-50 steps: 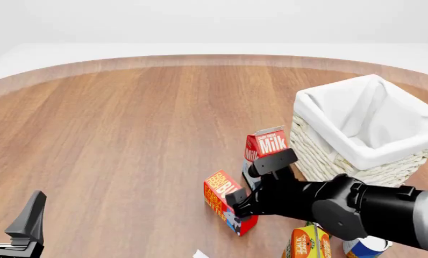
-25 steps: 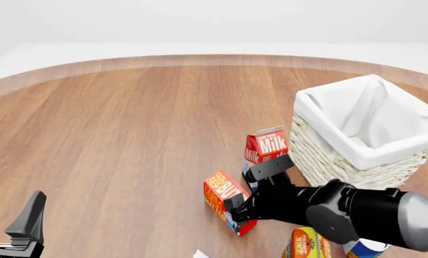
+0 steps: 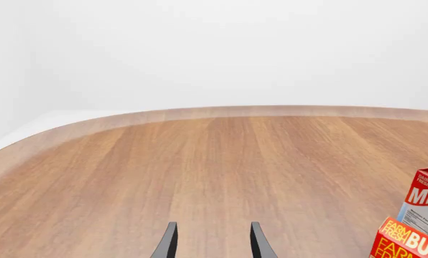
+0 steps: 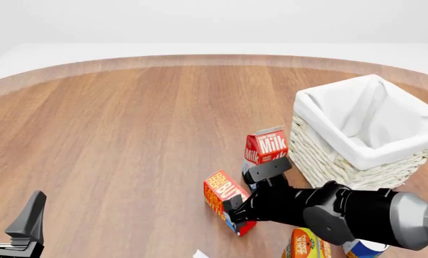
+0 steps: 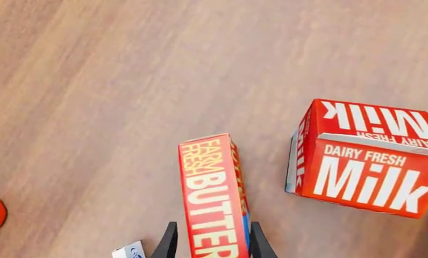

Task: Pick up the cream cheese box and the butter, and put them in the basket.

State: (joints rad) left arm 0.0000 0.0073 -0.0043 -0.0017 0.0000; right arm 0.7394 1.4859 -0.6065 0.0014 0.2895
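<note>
Compared with a second ago, the right gripper (image 5: pixel 208 244) is lowered further, so that the butter (image 5: pixel 212 196) is now bracketed between its spread fingers (no squeeze is visible yet). From this a grasp is judged imminent, with the basket (image 4: pixel 321 153) behind the gripper, beyond the milk carton (image 5: pixel 364 156). The left gripper (image 3: pixel 210 242) is held open over bare table, idle.

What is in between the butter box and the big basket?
The milk carton stands between the butter and the basket; the front view shows it, with the right arm reaching across that stretch.
</note>
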